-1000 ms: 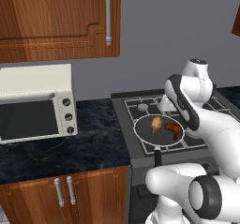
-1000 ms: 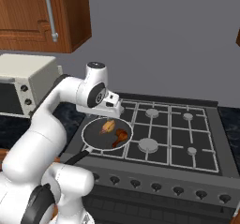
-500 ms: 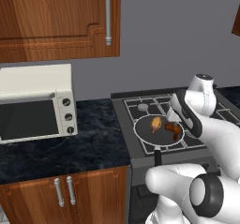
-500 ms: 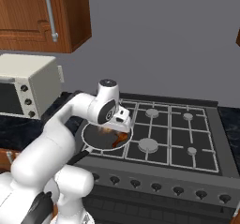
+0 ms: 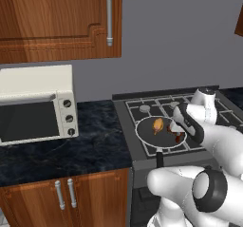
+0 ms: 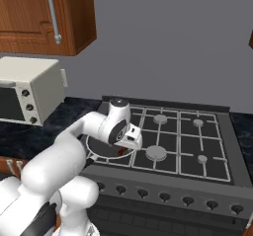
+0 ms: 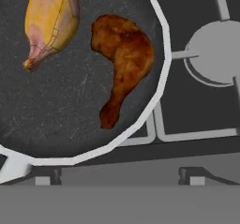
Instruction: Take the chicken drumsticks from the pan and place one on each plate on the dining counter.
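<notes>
Flat, even rendered lighting, moderately bright, no clear light source. Shadows are soft and faint; the wall darkens under the cabinet (image 5: 59, 19). Mild sheen on the white arm (image 6: 74, 151) and toaster oven (image 5: 35, 102). No glare. The 2 base views look soft and low-res. In the hand view the pan (image 7: 70, 115) is sharper, textures slightly blurry; no edge distortion.
</notes>
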Controlling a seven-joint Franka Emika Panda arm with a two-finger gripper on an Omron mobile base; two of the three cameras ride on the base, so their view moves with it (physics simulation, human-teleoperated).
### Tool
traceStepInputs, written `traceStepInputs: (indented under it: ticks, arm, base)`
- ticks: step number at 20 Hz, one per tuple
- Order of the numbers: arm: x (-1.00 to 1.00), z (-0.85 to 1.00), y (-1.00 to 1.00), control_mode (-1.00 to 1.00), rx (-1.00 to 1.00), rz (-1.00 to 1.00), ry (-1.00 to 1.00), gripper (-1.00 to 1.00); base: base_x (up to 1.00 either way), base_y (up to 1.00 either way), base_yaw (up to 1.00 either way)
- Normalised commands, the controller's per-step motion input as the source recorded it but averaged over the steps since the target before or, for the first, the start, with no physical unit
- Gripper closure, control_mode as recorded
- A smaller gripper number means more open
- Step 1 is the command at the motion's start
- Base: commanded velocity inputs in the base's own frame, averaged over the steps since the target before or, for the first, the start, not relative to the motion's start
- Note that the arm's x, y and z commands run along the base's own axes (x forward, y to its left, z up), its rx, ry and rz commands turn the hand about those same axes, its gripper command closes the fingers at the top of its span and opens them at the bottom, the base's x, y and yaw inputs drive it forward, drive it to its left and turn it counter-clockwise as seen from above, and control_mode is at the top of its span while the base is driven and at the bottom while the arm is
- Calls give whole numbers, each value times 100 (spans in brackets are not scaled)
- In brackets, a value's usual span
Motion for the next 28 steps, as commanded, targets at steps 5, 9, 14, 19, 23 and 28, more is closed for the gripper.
traceStepInputs:
  ticks: [5,9,14,19,23,28]
  arm:
    - [33,-14,-2,-100,0,0,0,-100]
    - [41,0,0,-100,0,0,0,-100]
    - [44,-28,-12,-100,0,-1,0,-100]
    - [32,-31,-1,-100,-2,0,0,-100]
    - [15,-9,0,-100,-3,0,0,-100]
    - [5,-57,-8,-100,-6,-3,0,-100]
  base:
    - [0,0,0]
    - [0,0,0]
    - [0,0,0]
    - [0,0,0]
    - [0,0,0]
    - [0,0,0]
